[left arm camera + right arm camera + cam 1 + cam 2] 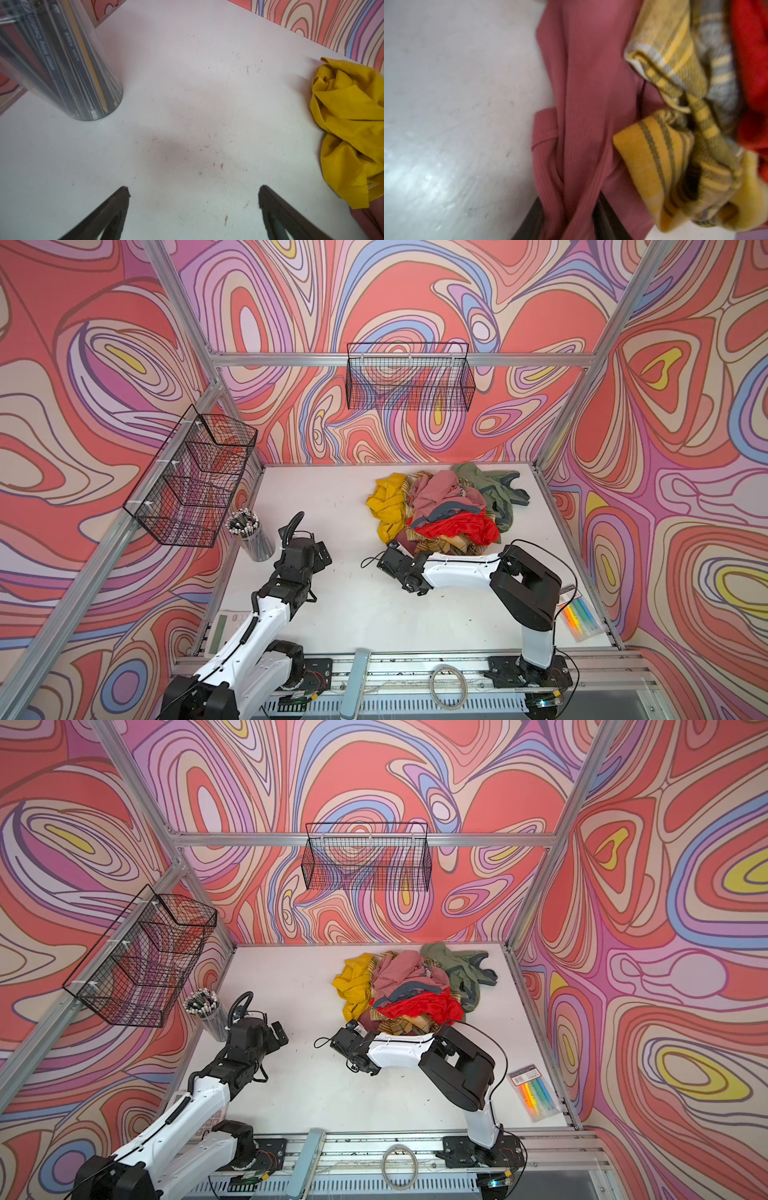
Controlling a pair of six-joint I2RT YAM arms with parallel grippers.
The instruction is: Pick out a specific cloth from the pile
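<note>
My right pincer pinches maroon ribbed cloth at near edge of pile, cloth's length running ahead; left pincer agape, farther off.

You've got the pile at back-right of the table, pencil cup at far left, well apart. Left gripper sits btwn them, nearer the cup; right gripper at pile's front edge. Marker pack front-right, by table edge.
</note>
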